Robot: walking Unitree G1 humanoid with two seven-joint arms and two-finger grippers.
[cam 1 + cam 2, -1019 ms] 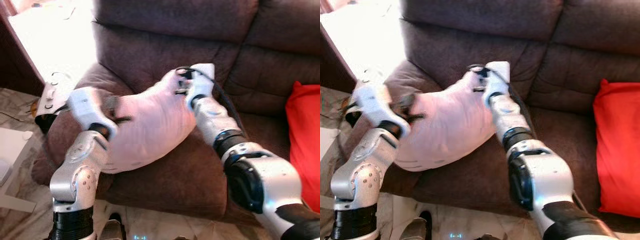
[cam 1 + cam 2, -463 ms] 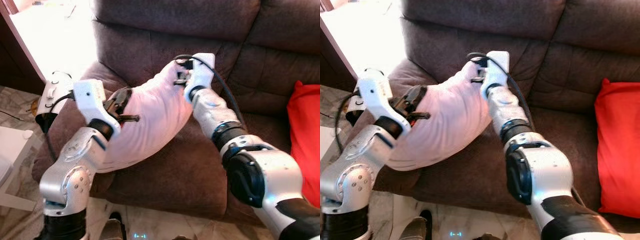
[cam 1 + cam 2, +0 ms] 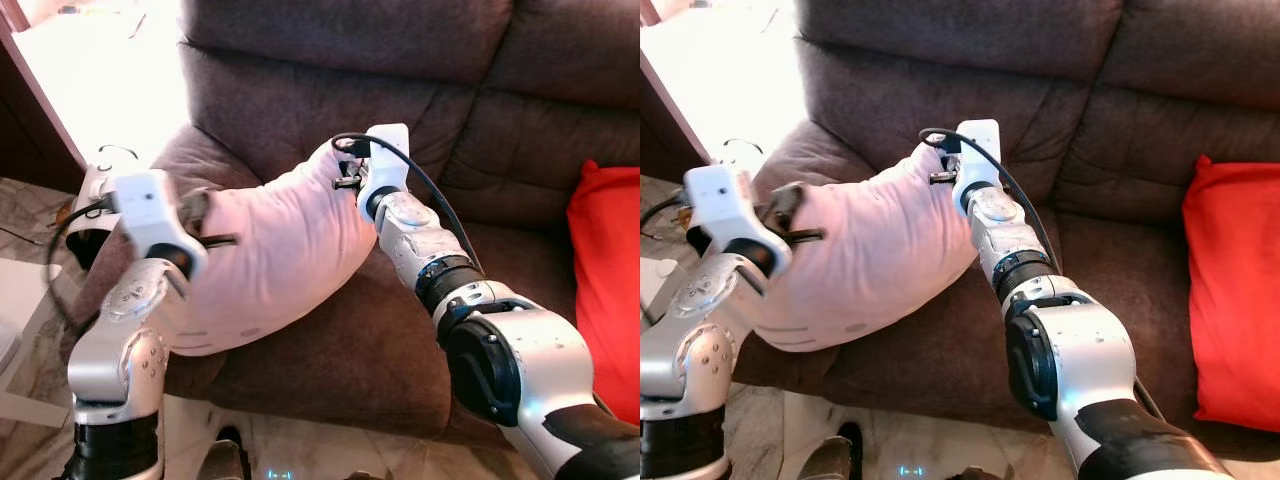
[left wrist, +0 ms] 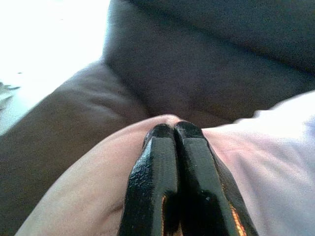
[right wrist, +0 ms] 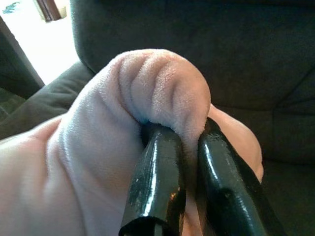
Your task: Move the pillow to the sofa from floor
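Left gripper (image 4: 173,129) at pillow's lower left end, fingers (image 4: 152,182) pressed together, tips against pink fabric; whether fabric is pinched between them cannot tell. Pillow (image 3: 270,255) spans between both grippers, over brown sofa (image 3: 330,100) seat beside armrest; long axis runs diagonally, low left end toward robot, high right end toward backrest. Right gripper (image 5: 189,132) at upper right end, fingers (image 5: 155,182) nearly closed, clamping bunched fold of pillow. Red cushion (image 3: 605,280) well right of right gripper
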